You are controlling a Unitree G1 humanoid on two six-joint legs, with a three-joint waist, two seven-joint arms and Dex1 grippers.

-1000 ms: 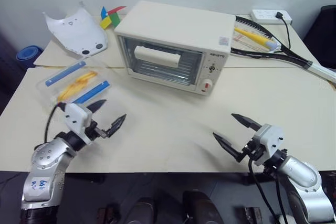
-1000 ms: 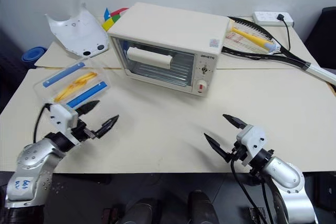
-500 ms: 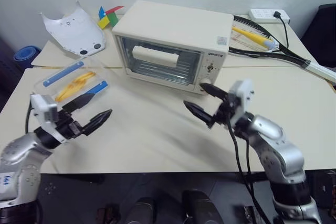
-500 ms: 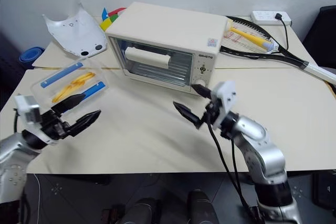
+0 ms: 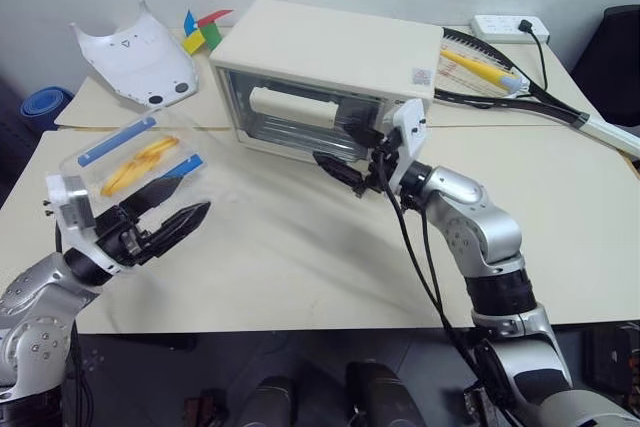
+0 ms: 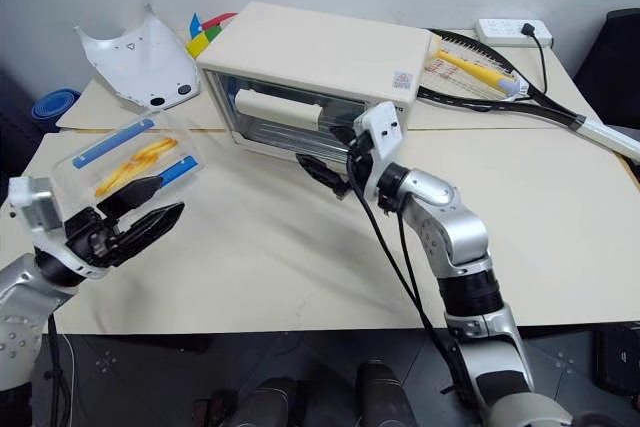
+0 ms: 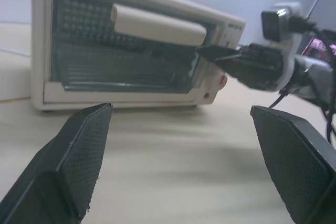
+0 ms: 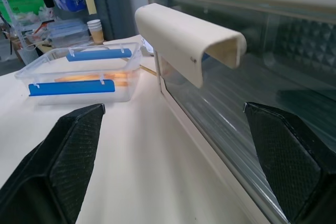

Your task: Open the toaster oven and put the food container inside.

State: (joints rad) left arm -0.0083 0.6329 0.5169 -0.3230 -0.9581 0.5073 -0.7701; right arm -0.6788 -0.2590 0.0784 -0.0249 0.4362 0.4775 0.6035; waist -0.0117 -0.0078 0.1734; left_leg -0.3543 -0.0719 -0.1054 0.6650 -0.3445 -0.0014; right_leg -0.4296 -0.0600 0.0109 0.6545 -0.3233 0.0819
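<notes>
Cream table (image 5: 300, 257): toaster oven (image 5: 330, 67) shut, upper centre; your right gripper (image 5: 347, 150) spread wide, empty, at handle (image 5: 295, 107). Next: hook, pull down. Left gripper (image 5: 165, 215) wide, empty, near food container (image 5: 135, 152).

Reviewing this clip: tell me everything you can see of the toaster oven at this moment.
The toaster oven is a boxy cream-white countertop unit standing upright on the beige table, its front turned at an angle toward the robot. Its glass drop-down door is shut, with a white bar handle across the top and a wire rack behind the pane. A small label sits on the top. The open right tool hovers just in front of the door, below the handle, not gripping it. Its control panel is partly hidden by that tool.
</notes>
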